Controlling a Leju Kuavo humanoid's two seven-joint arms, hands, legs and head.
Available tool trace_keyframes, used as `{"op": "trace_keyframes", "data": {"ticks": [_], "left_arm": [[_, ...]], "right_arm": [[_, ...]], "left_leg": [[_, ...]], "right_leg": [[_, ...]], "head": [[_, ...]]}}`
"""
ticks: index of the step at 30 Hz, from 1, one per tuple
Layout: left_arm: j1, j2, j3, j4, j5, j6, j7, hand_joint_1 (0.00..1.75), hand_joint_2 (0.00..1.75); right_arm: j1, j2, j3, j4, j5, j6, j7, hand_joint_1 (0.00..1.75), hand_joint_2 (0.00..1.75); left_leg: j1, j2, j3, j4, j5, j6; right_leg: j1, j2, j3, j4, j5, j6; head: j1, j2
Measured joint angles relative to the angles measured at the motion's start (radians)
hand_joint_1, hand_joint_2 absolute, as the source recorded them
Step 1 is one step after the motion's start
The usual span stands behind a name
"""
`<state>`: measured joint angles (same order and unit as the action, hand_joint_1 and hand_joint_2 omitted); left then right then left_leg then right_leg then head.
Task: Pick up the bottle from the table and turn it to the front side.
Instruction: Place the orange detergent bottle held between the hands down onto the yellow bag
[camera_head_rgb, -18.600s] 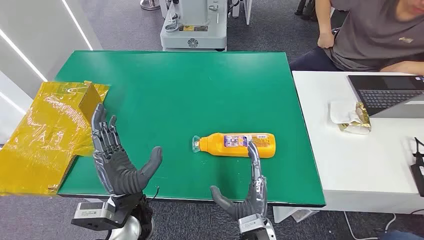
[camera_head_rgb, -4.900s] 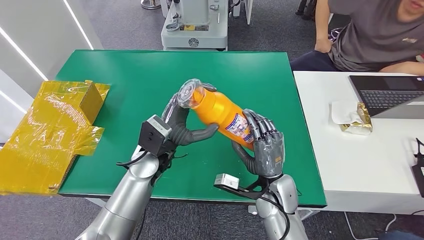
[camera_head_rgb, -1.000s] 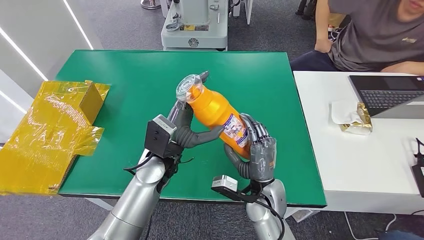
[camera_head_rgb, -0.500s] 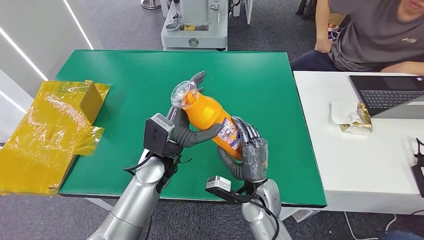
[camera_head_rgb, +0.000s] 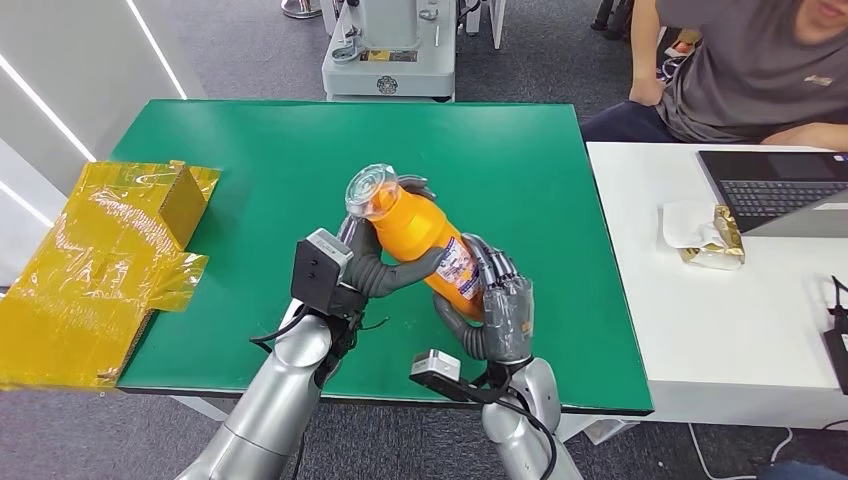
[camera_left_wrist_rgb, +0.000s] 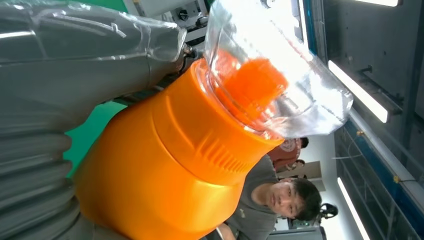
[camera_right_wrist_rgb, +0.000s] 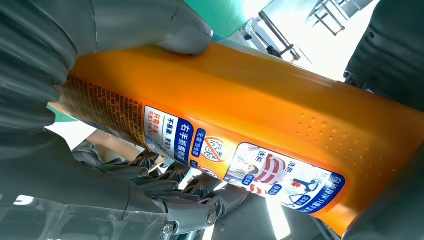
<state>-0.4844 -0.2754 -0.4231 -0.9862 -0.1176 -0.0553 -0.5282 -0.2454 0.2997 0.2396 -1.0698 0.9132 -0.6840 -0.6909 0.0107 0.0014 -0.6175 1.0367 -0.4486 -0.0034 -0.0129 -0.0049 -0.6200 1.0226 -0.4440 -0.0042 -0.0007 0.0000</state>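
Note:
The orange bottle (camera_head_rgb: 418, 238) with a clear cap cover (camera_head_rgb: 372, 191) is held tilted in the air above the green table (camera_head_rgb: 250, 170), cap toward the far left. My left hand (camera_head_rgb: 372, 262) grips its upper body just below the neck. My right hand (camera_head_rgb: 497, 305) holds the lower end, fingers wrapped over the label. In the left wrist view the orange bottle (camera_left_wrist_rgb: 165, 165) and its clear cap cover (camera_left_wrist_rgb: 280, 75) sit against the hand. In the right wrist view the bottle's label (camera_right_wrist_rgb: 240, 160) faces the camera, and the thumb (camera_right_wrist_rgb: 145, 25) presses on the orange side.
Crumpled yellow film and a cardboard box (camera_head_rgb: 110, 260) lie at the table's left edge. A white table (camera_head_rgb: 720, 300) to the right carries a laptop (camera_head_rgb: 780, 190) and a wrapped item (camera_head_rgb: 705, 235). A person (camera_head_rgb: 750, 70) sits behind it. A grey machine base (camera_head_rgb: 388, 55) stands beyond the green table.
Both hands have kept hold of the bottle. Over the last second it shifted slightly left and toward me, and the left hand's fingers closed in around its neck.

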Motion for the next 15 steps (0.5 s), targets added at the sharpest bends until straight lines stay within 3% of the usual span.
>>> {"op": "trace_keyframes", "data": {"ticks": [13,14,15], "left_arm": [[-0.001,0.0,0.001,0.005,0.0,0.002,-0.007,1.75,1.75],[-0.001,0.0,0.002,0.005,0.0,0.002,-0.007,1.75,1.75],[-0.001,0.0,0.002,0.005,0.0,0.003,-0.007,1.75,1.75]], "right_arm": [[0.0,0.0,0.0,0.001,0.004,0.0,-0.001,1.75,1.75],[0.0,0.0,0.0,0.002,0.006,0.0,-0.001,1.44,1.75],[0.0,0.0,0.0,0.003,0.007,0.0,-0.001,1.0,1.75]], "left_leg": [[0.0,0.0,0.0,0.0,0.0,0.0],[0.0,0.0,0.0,0.0,0.0,0.0],[0.0,0.0,0.0,0.0,0.0,0.0]], "right_leg": [[0.0,0.0,0.0,0.0,0.0,0.0],[0.0,0.0,0.0,0.0,0.0,0.0],[0.0,0.0,0.0,0.0,0.0,0.0]], "head": [[0.0,0.0],[0.0,0.0],[0.0,0.0]]}}
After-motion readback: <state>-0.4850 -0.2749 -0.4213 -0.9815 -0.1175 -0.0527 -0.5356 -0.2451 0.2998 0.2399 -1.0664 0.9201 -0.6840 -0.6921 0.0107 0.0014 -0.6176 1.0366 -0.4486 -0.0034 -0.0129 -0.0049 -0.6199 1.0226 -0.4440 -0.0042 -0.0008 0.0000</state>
